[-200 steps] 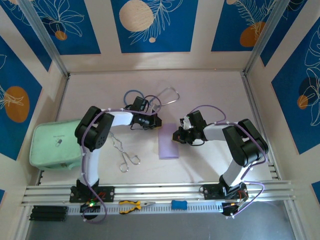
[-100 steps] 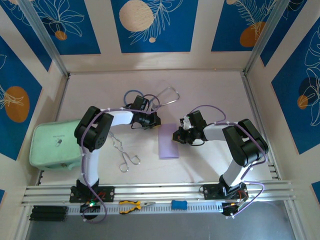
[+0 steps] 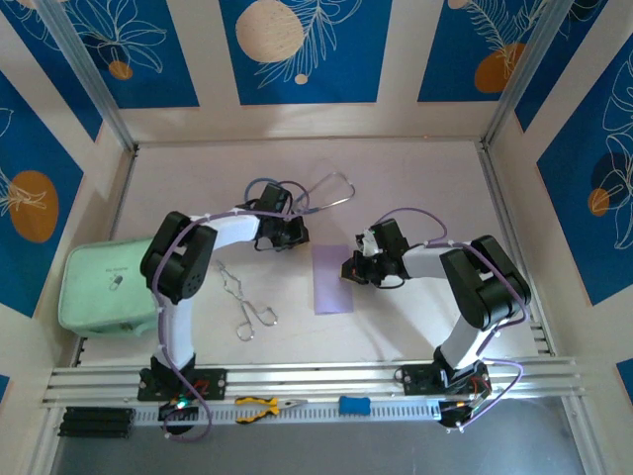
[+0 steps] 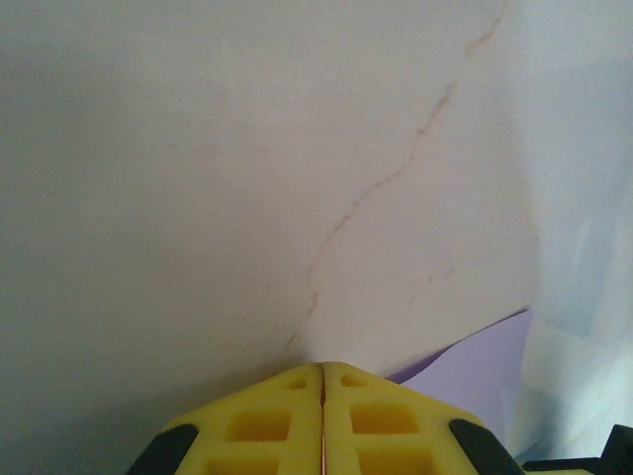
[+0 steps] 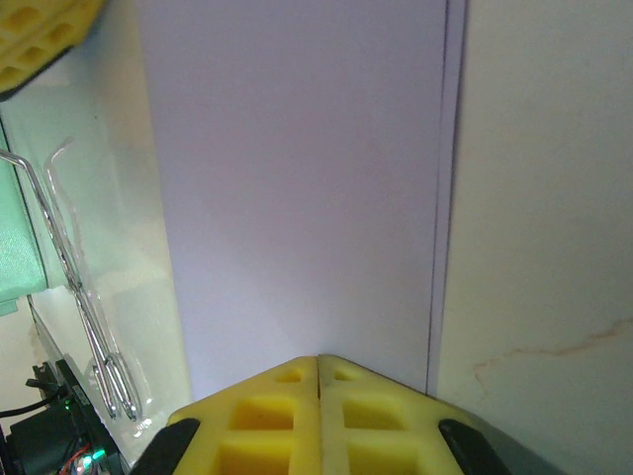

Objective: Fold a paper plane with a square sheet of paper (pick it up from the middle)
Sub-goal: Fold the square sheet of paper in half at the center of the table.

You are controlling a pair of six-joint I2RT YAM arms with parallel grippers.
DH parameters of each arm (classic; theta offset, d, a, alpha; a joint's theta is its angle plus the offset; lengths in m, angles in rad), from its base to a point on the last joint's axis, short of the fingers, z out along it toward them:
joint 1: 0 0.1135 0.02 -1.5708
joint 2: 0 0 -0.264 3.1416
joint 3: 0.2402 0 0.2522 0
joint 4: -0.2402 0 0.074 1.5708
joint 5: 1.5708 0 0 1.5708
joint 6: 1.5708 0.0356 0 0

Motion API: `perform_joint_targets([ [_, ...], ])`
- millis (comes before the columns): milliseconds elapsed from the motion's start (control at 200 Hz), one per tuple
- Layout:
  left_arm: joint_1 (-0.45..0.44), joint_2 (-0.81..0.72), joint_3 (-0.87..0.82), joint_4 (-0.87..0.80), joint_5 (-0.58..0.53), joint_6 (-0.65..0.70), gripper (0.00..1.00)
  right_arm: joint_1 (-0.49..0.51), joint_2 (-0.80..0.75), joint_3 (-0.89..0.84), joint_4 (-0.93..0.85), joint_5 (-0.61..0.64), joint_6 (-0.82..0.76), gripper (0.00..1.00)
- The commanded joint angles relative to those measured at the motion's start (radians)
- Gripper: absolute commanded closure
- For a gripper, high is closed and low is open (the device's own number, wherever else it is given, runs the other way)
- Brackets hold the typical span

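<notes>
Lilac and thin, the square sheet of paper [image 3: 333,280] lies flat on the desk [image 3: 425,188] between the two arms. It reads as a narrow rectangle with its long axis running away from the arm bases. In the right wrist view two parallel edges run slightly offset along the right side of the sheet [image 5: 297,198], which suggests it is already doubled over once. The right hand [image 3: 348,269] is clenched, fingers pressed together, with its tips [image 5: 318,361] at or on the sheet just inside that right long edge. From this hand the paper extends straight ahead, its long edges in line with the fingers. Whether any layer is pinched cannot be told. The left hand [image 3: 300,236] is also clenched and empty, standing off the paper just beyond the far left corner. That corner [image 4: 475,366] shows to the right of its fingertips [image 4: 323,368]. The right hand is therefore the nearer. Any lift from the middle would likely require its fingers to part first.
</notes>
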Motion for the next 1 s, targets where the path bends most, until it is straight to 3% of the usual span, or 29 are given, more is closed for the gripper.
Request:
perform_joint_targets([
  [0,0.005,-0.093,0.035,-0.076,-0.040,0.030,0.90,-0.002,0.039,-0.040,-0.150,0.070,-0.025,1.00],
  [310,-0.077,-0.179,-0.116,0.105,0.148,0.047,0.89,-0.001,0.037,-0.038,-0.152,0.084,-0.022,1.00],
  [465,-0.144,-0.169,-0.185,0.180,0.190,0.050,0.89,0.001,0.038,-0.040,-0.155,0.088,-0.021,1.00],
  [750,-0.174,-0.125,-0.325,0.289,0.199,0.019,0.89,0.001,0.036,-0.039,-0.159,0.096,-0.019,1.00],
  [995,-0.172,-0.139,-0.418,0.297,0.150,0.069,0.88,0.001,0.031,-0.041,-0.163,0.102,-0.018,1.00],
])
